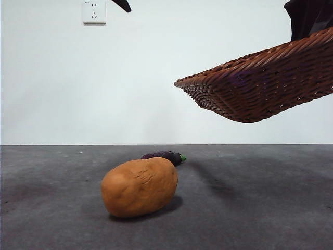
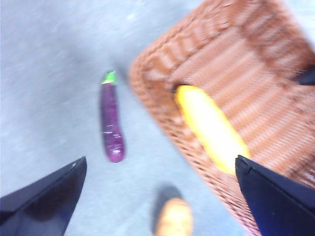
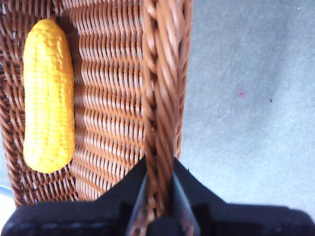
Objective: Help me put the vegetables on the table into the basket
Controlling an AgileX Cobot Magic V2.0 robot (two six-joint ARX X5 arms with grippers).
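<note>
My right gripper point(image 3: 158, 167) is shut on the braided rim of the brown wicker basket point(image 3: 160, 73) and holds the basket point(image 1: 260, 88) tilted in the air, high on the right in the front view. A bumpy yellow vegetable point(image 3: 48, 96), long like a corn cob, lies inside the basket point(image 2: 275, 73). The orange-brown potato point(image 1: 139, 186) rests on the table point(image 1: 260, 208), and the small purple eggplant point(image 1: 164, 156) with a green stem lies just behind it. My left gripper point(image 2: 160, 160) hangs open high above the eggplant point(image 2: 112, 130) and the potato point(image 2: 174, 219), holding nothing.
A white wall socket point(image 1: 94, 11) sits on the pale back wall. The black tip of the left arm point(image 1: 123, 5) shows at the top edge of the front view. The dark bulk of the right arm point(image 1: 309, 18) fills the top right corner above the basket.
</note>
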